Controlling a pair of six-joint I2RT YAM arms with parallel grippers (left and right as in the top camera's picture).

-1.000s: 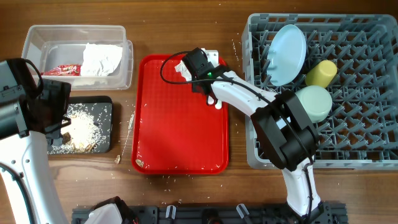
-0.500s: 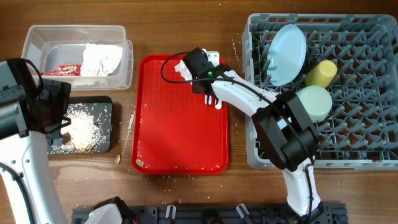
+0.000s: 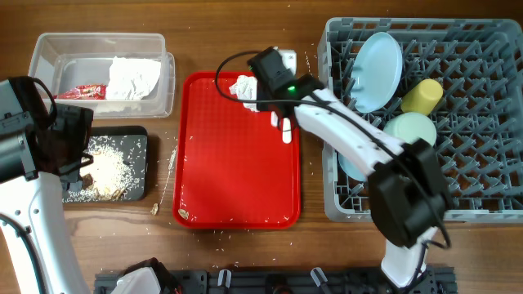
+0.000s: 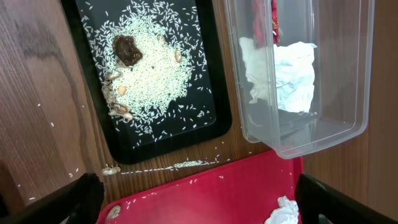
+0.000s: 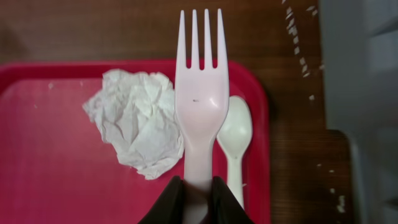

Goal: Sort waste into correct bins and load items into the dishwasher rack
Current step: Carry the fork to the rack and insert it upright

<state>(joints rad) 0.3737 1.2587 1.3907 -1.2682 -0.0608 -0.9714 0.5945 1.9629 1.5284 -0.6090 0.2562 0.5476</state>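
Fork [image 5: 200,93] sits clamped in right pincer [image 5: 198,186]; left pincer [image 4: 202,202] gapes wide.

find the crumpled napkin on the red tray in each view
Overhead: napkin at the red tray's top edge, right of middle.
Left wrist: napkin at the bottom edge, right of centre, on the tray's corner.
Right wrist: napkin centre-left, just left of the fork.
Shared landmark: the red tray.

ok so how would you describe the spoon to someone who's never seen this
Find the red tray at the centre of the overhead view and go to its upper right corner. Beside the crumpled napkin and the fork held in the right gripper, the spoon lies flat on the tray: white too, but with a rounded bowl, no tines.
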